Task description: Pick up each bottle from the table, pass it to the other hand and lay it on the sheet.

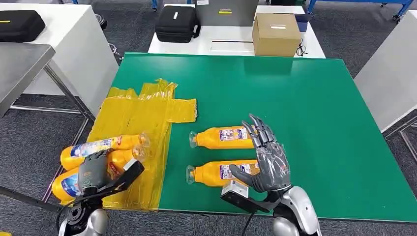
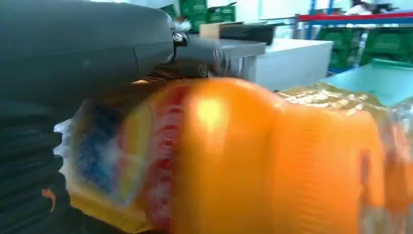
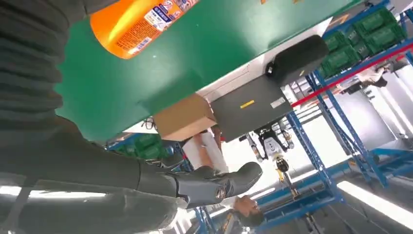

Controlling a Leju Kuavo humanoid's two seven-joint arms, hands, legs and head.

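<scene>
Two orange bottles lie on the green table (image 1: pixel 295 98), the farther one (image 1: pixel 221 137) and the nearer one (image 1: pixel 216 173), caps pointing left. My right hand (image 1: pixel 268 160) hovers open over their base ends, fingers spread; in the right wrist view a bottle base (image 3: pixel 141 22) shows beyond its thumb (image 3: pixel 219 185). On the crumpled yellow sheet (image 1: pixel 142 113) at the table's left lie two more bottles, one (image 1: pixel 101 146) behind the other. My left hand (image 1: pixel 93 169) grips the nearer one (image 1: pixel 66 186), seen blurred and close in the left wrist view (image 2: pixel 234 156).
Behind the green table stands a white table with a cardboard box (image 1: pixel 276 33) and a black case (image 1: pixel 177 23). A grey metal table (image 1: pixel 24 59) is at the left, another white table (image 1: pixel 393 73) at the right. A person (image 3: pixel 209 151) stands beyond the table.
</scene>
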